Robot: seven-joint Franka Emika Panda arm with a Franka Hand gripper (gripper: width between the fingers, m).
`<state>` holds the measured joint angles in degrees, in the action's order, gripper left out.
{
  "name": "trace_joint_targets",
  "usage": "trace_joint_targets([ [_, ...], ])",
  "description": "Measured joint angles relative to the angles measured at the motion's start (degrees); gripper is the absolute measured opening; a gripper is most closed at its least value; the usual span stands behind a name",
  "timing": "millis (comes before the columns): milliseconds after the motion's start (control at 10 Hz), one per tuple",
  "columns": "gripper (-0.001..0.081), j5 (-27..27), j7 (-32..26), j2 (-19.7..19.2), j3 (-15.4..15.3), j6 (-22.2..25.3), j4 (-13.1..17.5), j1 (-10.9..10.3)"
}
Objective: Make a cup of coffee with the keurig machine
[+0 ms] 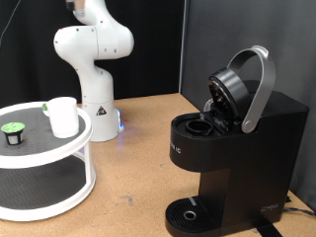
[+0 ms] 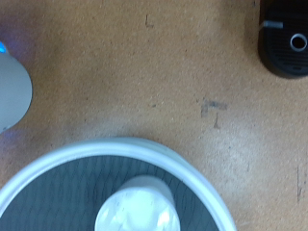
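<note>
Brown wooden counter (image 1: 128,158) carrying, at left, a white round two-tier stand (image 1: 59,148) with the small white cylindrical cup (image 1: 62,116) beside a dark green-topped pod (image 1: 13,129). At right, boxy matte-black keurig machine (image 1: 232,148), lid raised. Fingers unseen, state unknowable. Risk, as a judgement: toppling the light cup off the stand.

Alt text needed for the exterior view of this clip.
A large boxy matte-black coffee maker stands on a brown table with its lid raised. On the exterior view's left, a small white cup and a dark green-topped pod sit on a white two-tier round stand; no gripper shows.
</note>
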<state>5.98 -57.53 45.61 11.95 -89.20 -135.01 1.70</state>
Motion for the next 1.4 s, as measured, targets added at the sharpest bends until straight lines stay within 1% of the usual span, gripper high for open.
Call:
trace_joint_targets([
  [300, 0.0803, 2.9, -5.08, 0.18, 4.89, 0.0, 0.64, 1.67],
  [500, 0.0803, 4.59, -8.21, 0.31, 7.68, 0.0, 1.37, 2.36],
  [800, 0.0803, 6.41, -10.25, 0.34, 10.07, -0.01, 1.93, 2.86],
  [1000, 0.0803, 6.62, -10.4, 0.34, 10.36, -0.01, 1.9, 2.88],
  [1100, 0.0803, 6.37, -12.44, 0.27, 10.63, -0.01, 1.87, 2.53],
  [1200, 0.0803, 5.75, -17.57, 0.01, 11.78, 0.72, 1.98, 1.49],
  [1400, 0.0803, 5.86, -27.84, -0.68, 15.55, 0.79, 1.81, -1.03],
])
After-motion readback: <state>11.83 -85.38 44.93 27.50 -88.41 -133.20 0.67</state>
